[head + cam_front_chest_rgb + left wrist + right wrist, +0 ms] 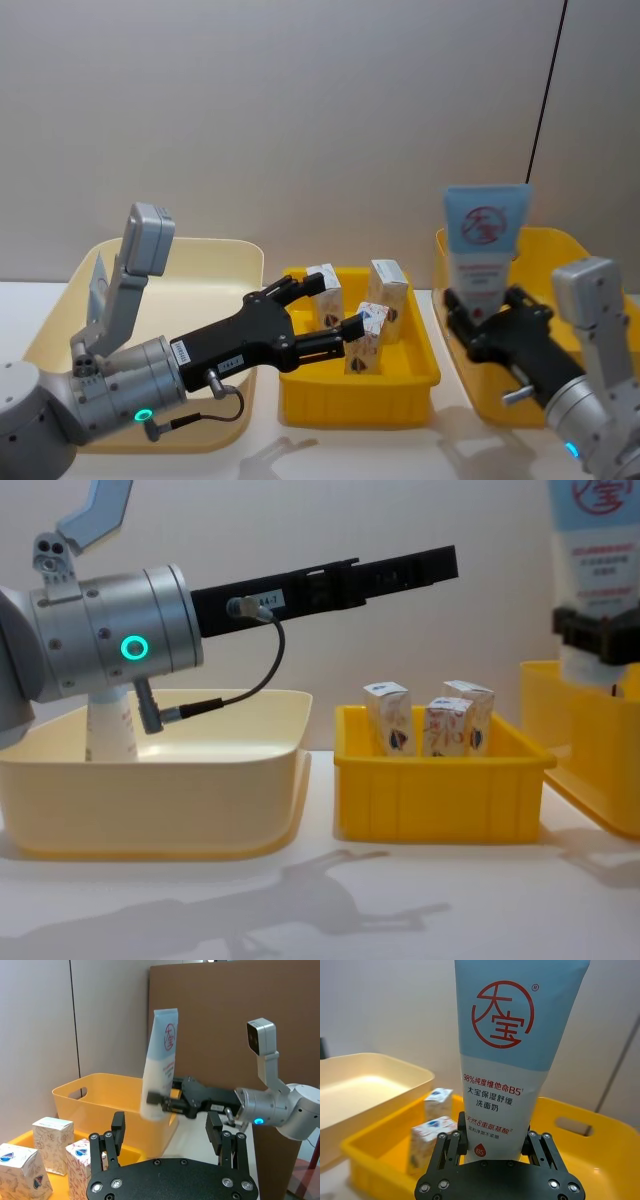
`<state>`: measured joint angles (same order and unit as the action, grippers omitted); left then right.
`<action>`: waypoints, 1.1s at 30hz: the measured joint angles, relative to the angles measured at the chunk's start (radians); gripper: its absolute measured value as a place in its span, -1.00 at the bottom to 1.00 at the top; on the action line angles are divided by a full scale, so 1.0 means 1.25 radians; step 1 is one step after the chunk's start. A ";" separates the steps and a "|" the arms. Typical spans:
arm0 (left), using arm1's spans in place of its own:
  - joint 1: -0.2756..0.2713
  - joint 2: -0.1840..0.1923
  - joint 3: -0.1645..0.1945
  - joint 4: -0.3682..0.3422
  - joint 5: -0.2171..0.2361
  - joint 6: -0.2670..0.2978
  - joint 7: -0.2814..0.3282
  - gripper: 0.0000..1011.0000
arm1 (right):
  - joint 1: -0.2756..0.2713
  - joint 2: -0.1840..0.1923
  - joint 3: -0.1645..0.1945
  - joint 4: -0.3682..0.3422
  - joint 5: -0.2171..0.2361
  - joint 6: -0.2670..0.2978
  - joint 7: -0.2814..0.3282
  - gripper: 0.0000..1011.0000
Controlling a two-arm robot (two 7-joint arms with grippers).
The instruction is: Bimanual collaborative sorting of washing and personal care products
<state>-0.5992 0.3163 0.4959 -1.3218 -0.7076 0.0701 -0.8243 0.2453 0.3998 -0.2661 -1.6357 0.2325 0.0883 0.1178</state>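
Note:
My right gripper [483,314] is shut on the lower end of a pale blue and white squeeze tube [485,240] with a red round logo, holding it upright over the right yellow bin [562,248]. The right wrist view shows that tube [510,1060] large between the black fingers [461,1127]. Three small white cartons [366,338] stand in the middle yellow tray [330,398]. My left gripper [338,306] hangs open above them with nothing in it; in the chest view it [440,565] is well above the cartons [447,725]. Another tube [108,730] leans in the cream bin [200,810].
The cream bin [205,258] stands at the left, the small tray in the middle, the yellow bin at the right, all close together on a white table [420,900]. A brown board [240,1020] stands behind the right arm.

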 joint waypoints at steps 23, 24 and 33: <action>0.000 0.000 0.000 0.000 0.000 0.000 0.000 0.98 | 0.037 -0.020 0.097 0.058 -0.100 0.008 -0.176 0.10; 0.000 0.000 0.000 0.000 0.000 0.000 0.000 0.98 | 0.040 -0.021 0.098 0.060 -0.101 0.012 -0.179 0.10; 0.000 0.000 0.000 0.000 0.000 0.000 0.000 0.98 | 0.080 -0.036 0.104 0.096 -0.115 0.101 -0.194 0.10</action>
<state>-0.5992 0.3164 0.4959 -1.3217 -0.7076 0.0701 -0.8244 0.3456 0.3552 -0.1362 -1.5153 0.0893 0.2148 -0.1246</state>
